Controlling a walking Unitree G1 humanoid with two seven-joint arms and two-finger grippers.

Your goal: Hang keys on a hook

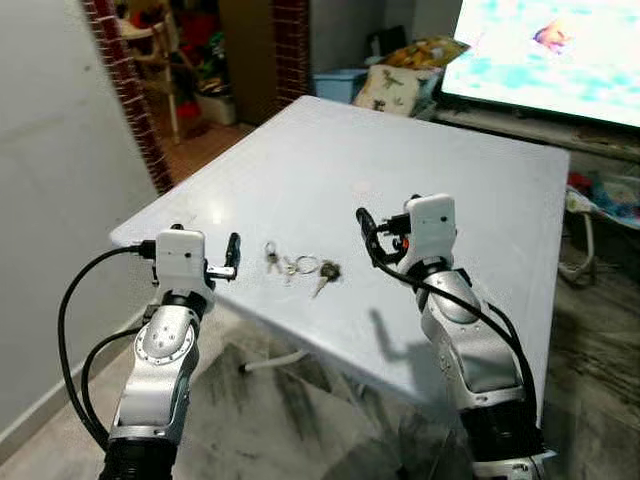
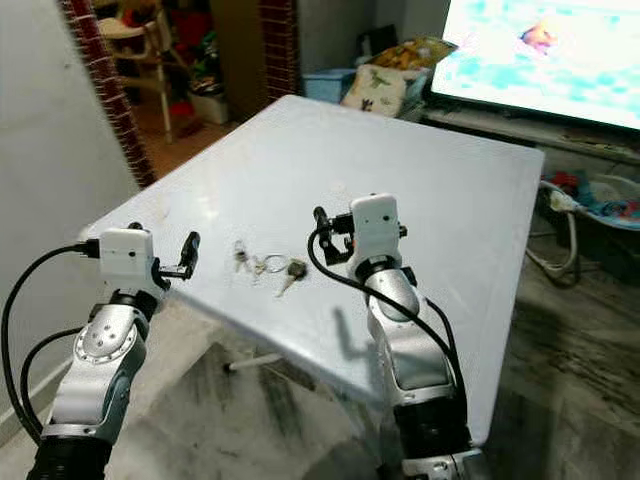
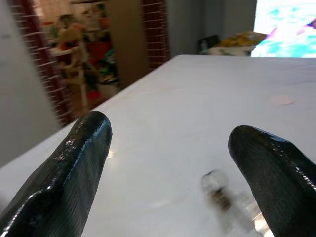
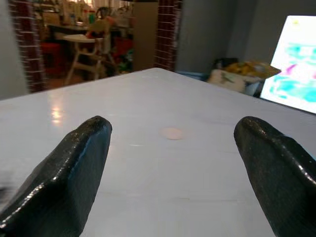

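A small bunch of keys on rings [image 1: 300, 268] lies flat on the white table [image 1: 400, 170], close to its near edge. My left gripper [image 1: 233, 256] hovers just left of the keys at the table's corner, fingers apart and empty. In the left wrist view the keys [image 3: 224, 197] appear blurred between its open fingers [image 3: 74, 163], nearer one of them. My right gripper [image 1: 364, 232] hangs just right of the keys, well above the tabletop. It is open too, with bare table showing between its fingers [image 4: 74, 168].
A bright TV screen [image 1: 550, 50] stands beyond the table's far right edge, with cushions [image 1: 400, 85] and a blue bin [image 1: 340, 82] behind. A brick pillar [image 1: 125, 80] and a white wall [image 1: 50, 200] are on the left. Cables [image 1: 585, 240] lie on the floor at right.
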